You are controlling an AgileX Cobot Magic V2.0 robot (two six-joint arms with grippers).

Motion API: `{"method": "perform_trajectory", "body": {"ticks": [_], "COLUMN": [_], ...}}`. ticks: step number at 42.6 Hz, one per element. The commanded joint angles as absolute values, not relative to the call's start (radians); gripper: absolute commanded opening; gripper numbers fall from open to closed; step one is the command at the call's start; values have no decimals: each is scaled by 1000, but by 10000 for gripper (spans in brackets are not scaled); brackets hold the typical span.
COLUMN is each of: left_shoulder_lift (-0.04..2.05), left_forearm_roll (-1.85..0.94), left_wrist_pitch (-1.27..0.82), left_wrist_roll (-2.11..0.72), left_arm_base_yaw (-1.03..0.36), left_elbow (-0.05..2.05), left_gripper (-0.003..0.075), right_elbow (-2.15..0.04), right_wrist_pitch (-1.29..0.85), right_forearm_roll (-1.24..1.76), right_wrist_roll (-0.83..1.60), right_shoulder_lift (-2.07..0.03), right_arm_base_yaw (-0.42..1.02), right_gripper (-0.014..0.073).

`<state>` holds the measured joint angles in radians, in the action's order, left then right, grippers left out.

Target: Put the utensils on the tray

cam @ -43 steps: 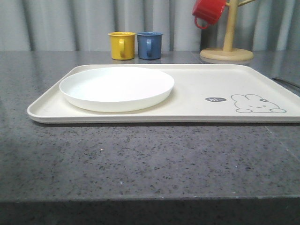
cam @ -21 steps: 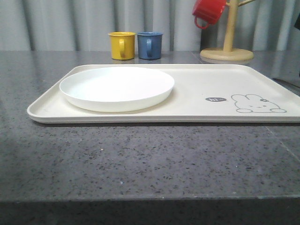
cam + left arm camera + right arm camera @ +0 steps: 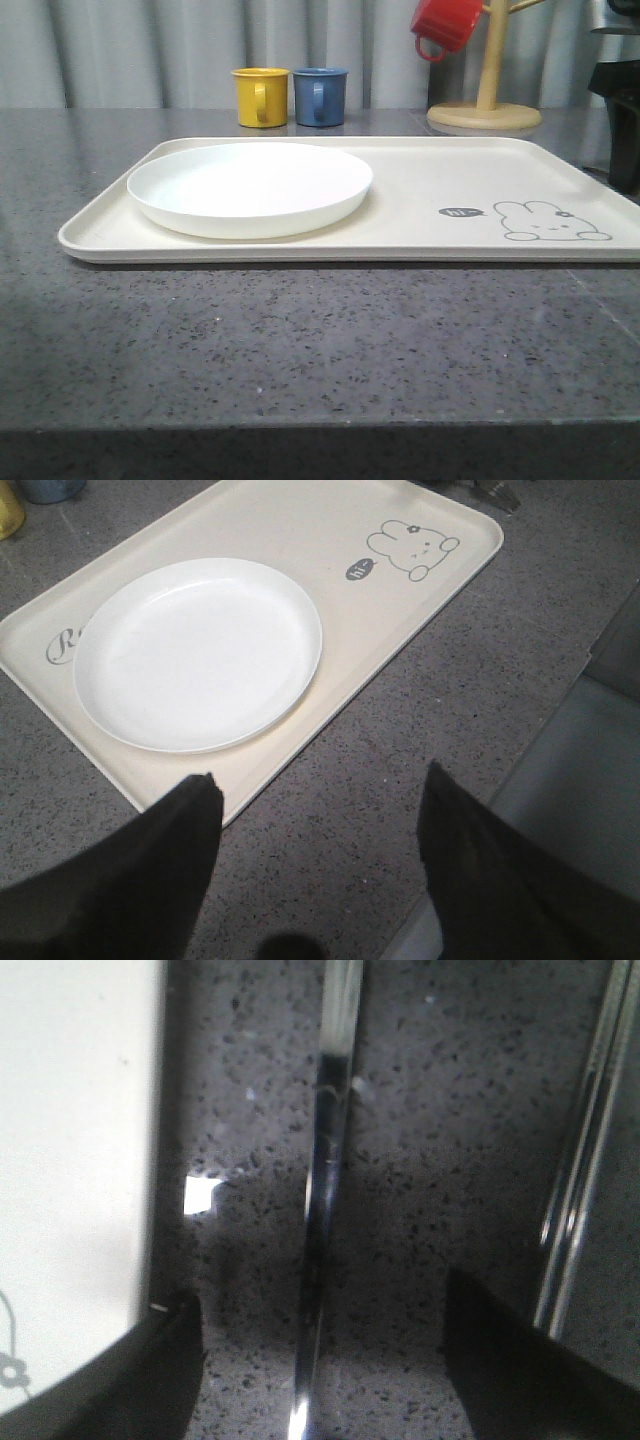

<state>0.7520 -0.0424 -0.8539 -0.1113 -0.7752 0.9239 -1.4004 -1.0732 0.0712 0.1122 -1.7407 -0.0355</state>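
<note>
White plate at tray's left end, right claw spread wide over a shiny metal handle beside tray's edge, left claw spread too

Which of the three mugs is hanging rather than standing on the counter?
The red mug: it hangs on the wooden mug tree, while the yellow mug and blue mug stand upright side by side.

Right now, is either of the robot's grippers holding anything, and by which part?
Nothing is held. The left gripper hangs open above the countertop near the tray. The right gripper is open, straddling a metal utensil handle lying beside the tray, not yet closed.
</note>
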Motion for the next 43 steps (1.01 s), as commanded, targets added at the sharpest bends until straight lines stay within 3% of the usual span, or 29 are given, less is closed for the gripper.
{"method": "perform_trajectory", "body": {"ticks": [1,12,16,23,34,43], "left_shoulder_lift": [748,748,748,748,748,748], "left_forearm_roll": [-55,-55,-55,-55,-55,-55], "left_wrist_pitch": [-782,-782,-782,-782,-782,-782], "left_wrist_roll": [-97,-97,-97,-97,-97,-97], "left_arm_base_yaw": [-776,-776,-776,-776,-776,-776], "left_elbow": [949,949,949,949,949,949], "left_gripper": [429,429,429,429,429,429], "right_elbow": [-1451,-1460,-1460,-1461,-1461,-1461], "right_wrist_pitch": [-1079,-1094,-1099,-1101,-1110,-1112], "right_forearm_roll": [43,32,29,-12,-17,-17], "right_wrist_roll": [106,99,99,97,48,27], "right_shoulder_lift": [-1718,-1734,-1734,-1736,-1737,-1737], "right_arm_base_yaw": [-37,-32,-13,19,19,19], "right_gripper": [535,532,492,379,76,-41]}}
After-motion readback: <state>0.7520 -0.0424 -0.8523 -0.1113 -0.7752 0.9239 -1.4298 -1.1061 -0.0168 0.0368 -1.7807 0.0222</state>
